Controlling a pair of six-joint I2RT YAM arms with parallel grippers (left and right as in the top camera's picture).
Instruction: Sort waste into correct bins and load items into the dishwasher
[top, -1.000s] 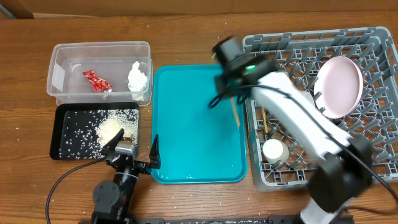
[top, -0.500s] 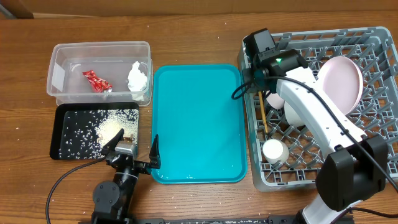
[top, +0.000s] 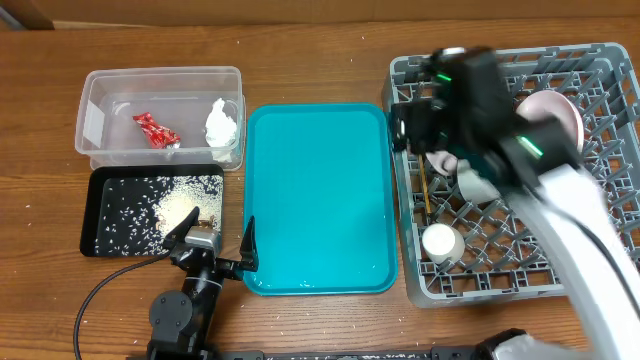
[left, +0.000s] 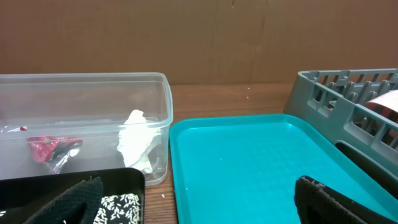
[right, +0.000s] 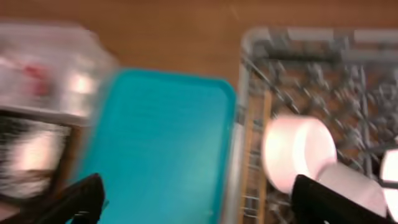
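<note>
The grey dishwasher rack (top: 520, 285) on the right holds a pale pink plate (top: 556, 104), a pink bowl (right: 298, 152), a whitish bowl (right: 348, 183), a white cup (top: 440, 243) and wooden chopsticks (top: 426, 190) along its left wall. My right gripper (right: 202, 205) hovers open and motion-blurred over the rack's left edge, with nothing between its fingers. The clear tub (top: 95, 90) contains the red wrapper (top: 156, 130) and white napkin (top: 222, 122). Food scraps (top: 178, 205) lie in the black tray (top: 88, 215). My left gripper (top: 215, 240) rests open near the front edge.
A teal serving tray (top: 318, 200) lies bare between the bins and the rack. The right arm (top: 500, 140) covers part of the plate and the rack's back left. Wooden tabletop surrounds everything.
The right arm swung from over the teal tray to the rack's left side and its gripper opened; the chopsticks it carried now lie in the rack. The left arm stayed still.
</note>
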